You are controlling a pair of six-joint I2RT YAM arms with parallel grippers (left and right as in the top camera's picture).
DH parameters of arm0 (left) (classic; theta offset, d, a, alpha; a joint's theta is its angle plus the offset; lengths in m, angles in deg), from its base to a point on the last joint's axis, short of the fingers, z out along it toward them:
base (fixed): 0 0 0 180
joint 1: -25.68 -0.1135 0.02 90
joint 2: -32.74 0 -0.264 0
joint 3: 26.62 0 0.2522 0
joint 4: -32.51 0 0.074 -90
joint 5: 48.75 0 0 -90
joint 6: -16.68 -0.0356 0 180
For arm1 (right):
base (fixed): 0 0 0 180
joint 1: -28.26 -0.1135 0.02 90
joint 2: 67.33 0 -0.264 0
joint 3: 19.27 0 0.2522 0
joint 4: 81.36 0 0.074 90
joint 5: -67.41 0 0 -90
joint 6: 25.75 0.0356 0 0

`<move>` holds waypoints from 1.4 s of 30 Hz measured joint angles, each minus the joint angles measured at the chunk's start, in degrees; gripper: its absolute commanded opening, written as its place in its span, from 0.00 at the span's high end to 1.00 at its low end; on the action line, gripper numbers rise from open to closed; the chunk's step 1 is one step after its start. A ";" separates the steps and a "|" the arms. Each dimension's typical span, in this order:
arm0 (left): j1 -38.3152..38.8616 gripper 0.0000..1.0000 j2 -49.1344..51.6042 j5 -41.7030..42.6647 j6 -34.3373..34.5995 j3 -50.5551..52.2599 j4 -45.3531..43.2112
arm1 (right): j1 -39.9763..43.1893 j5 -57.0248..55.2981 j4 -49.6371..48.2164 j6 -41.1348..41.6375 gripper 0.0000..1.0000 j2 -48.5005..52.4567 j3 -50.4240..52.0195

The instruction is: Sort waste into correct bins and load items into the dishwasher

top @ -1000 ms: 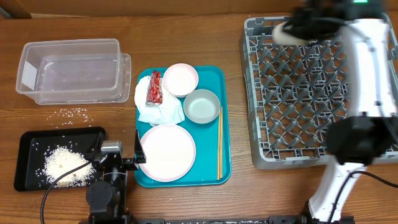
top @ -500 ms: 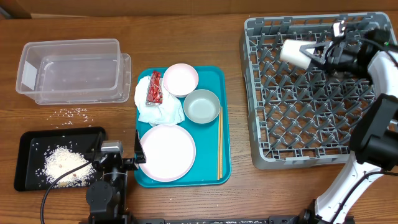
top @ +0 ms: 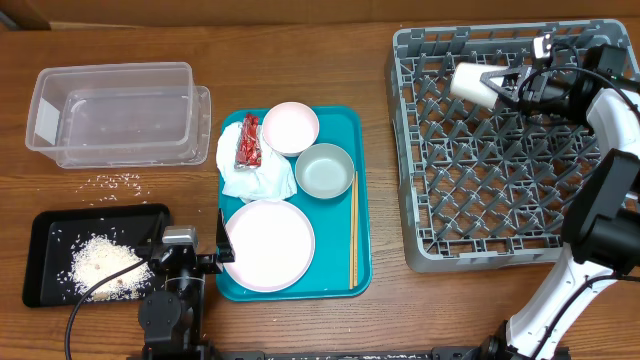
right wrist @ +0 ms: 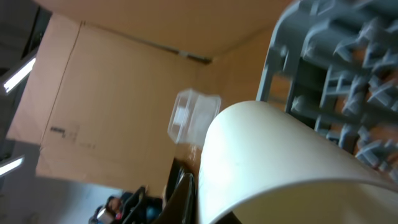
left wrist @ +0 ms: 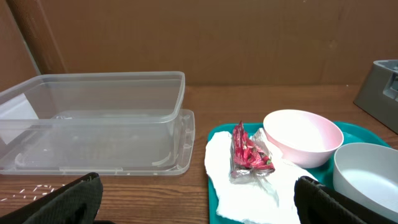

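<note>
So, early days: most of the job is left.

R gripper (top: 498, 86) is clamped shut on the cup (top: 468, 82), holding it on its side over the far-left part of the rack (top: 480, 230), near the back rim. Can't tell if the cup touches the pegs; it looks carried, not set down. The wrist view shows the cup's pale wall filling the lower right of the frame w/ rack pegs beyond it. Nothing else is in the rack, so dish loading is at item one and not done yet.

L gripper (left wrist: 199, 202) hovers at the left edge of the teal tray (top: 362, 200), jaws spread wide, holding nothing. Its cam looks at the wrapper (left wrist: 247, 152) and napkin (left wrist: 249, 190).

Left to load, all on the teal tray:
- small pink bowl (top: 290, 127), far end
- bowl (top: 324, 170), mid
- big plate (top: 268, 245), near end
- chopsticks (top: 353, 230), along the right edge

Waste is unsorted: the wrapper lies on top of the napkin, just left of the small pink bowl. The tub (top: 110, 68) looks empty. The black tray (top: 45, 285) has only a rice pile (top: 105, 262); a few grains (top: 118, 181) lie on the table between the bins.

My read: approx one of seven things is in hand and none placed.
</note>
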 measured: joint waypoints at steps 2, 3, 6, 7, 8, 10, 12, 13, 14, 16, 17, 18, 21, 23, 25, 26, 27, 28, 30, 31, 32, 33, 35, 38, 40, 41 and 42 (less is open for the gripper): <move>0.02 0.00 0.00 0.00 0.00 0.00 0.02 | 0.57 -0.42 -5.05 4.33 0.96 0.00 0.09; 0.02 0.00 0.00 -0.02 0.00 0.00 0.02 | 0.94 -0.61 -6.84 6.38 0.96 0.00 0.09; 0.02 0.00 0.00 -0.02 0.00 0.00 -0.02 | 1.81 -0.76 -8.04 10.88 0.96 0.00 0.09; 0.02 0.00 0.00 0.00 0.00 0.00 -0.02 | 2.03 -1.11 -7.21 11.98 0.96 0.00 0.09; 0.02 0.00 0.00 -0.02 0.00 0.00 -0.02 | 2.10 -1.44 -6.45 12.52 0.96 0.00 0.09; 0.02 0.00 0.00 0.00 0.00 0.00 0.00 | 2.16 -2.64 -4.42 13.62 0.96 0.02 0.09; 0.02 0.00 0.00 -0.02 0.00 0.00 -0.02 | 2.16 -3.63 -2.19 14.49 0.96 0.31 0.09; 0.02 0.00 0.00 0.00 0.00 0.00 -0.02 | 2.14 -3.78 -1.70 14.53 0.96 0.46 0.09; 0.02 0.00 0.00 0.00 0.00 0.00 0.00 | 2.16 -3.91 -0.74 14.69 0.96 0.83 0.09; 0.02 0.00 0.00 0.00 0.00 0.00 0.00 | 2.16 -4.31 0.33 15.06 0.96 1.70 0.09; 0.02 0.00 0.00 0.00 0.00 0.00 0.00 | 2.19 -4.52 0.76 15.17 0.96 2.14 0.09; 0.02 0.00 0.00 -0.02 0.00 0.00 0.00 | 2.25 -4.07 1.20 15.30 0.96 2.54 0.09; 0.02 0.00 0.00 -0.02 0.00 0.00 0.00 | 2.56 -3.85 2.47 15.52 0.96 2.60 0.09; 0.02 0.00 0.00 0.00 0.00 0.00 0.00 | 3.21 -3.69 4.13 15.41 0.96 2.60 0.09; 0.00 0.00 0.00 -0.02 0.00 0.00 0.00 | 4.13 -3.54 5.51 14.78 0.96 2.60 0.09; 0.02 0.00 0.00 -0.02 0.00 0.00 0.00 | 4.59 -3.39 6.51 14.16 0.95 2.60 0.09; 0.00 0.00 0.00 -0.02 0.00 0.00 0.00 | 5.05 -3.32 7.50 13.68 0.92 2.60 0.09; 0.02 0.00 0.00 -0.02 0.00 0.00 -0.02 | 5.38 -3.28 8.35 13.00 0.89 2.60 0.09; 0.00 0.00 0.00 0.00 0.00 0.00 -0.02 | 5.92 -3.61 10.01 11.45 0.85 2.60 0.07; 0.02 0.00 0.00 -0.02 0.00 0.00 -0.02 | 6.08 -3.87 10.78 10.82 0.83 2.60 0.07; 0.00 0.00 0.00 -0.02 0.00 0.00 0.00 | 6.19 -4.09 11.32 10.32 0.81 2.62 0.09; 0.02 0.00 0.00 0.00 0.00 0.00 -0.02 | 6.19 -4.28 11.63 9.99 0.80 2.62 0.09; 0.02 0.00 0.00 -0.02 0.00 0.00 -0.02 | 6.19 -4.63 11.82 9.44 0.79 2.62 0.09; 0.02 0.00 0.00 -0.02 0.00 0.00 0.00 | 6.16 -4.76 11.72 9.01 0.85 2.67 0.09; 0.02 0.00 0.00 0.00 0.00 0.00 0.00 | 6.19 -3.91 11.23 8.81 0.87 2.67 0.09; 0.02 0.00 0.00 0.00 0.00 0.00 0.00 | 6.19 -2.60 10.47 8.79 0.87 2.67 0.09; 0.00 0.00 0.00 -0.02 0.00 0.00 -0.02 | 6.19 -0.63 9.62 8.59 0.87 2.69 0.09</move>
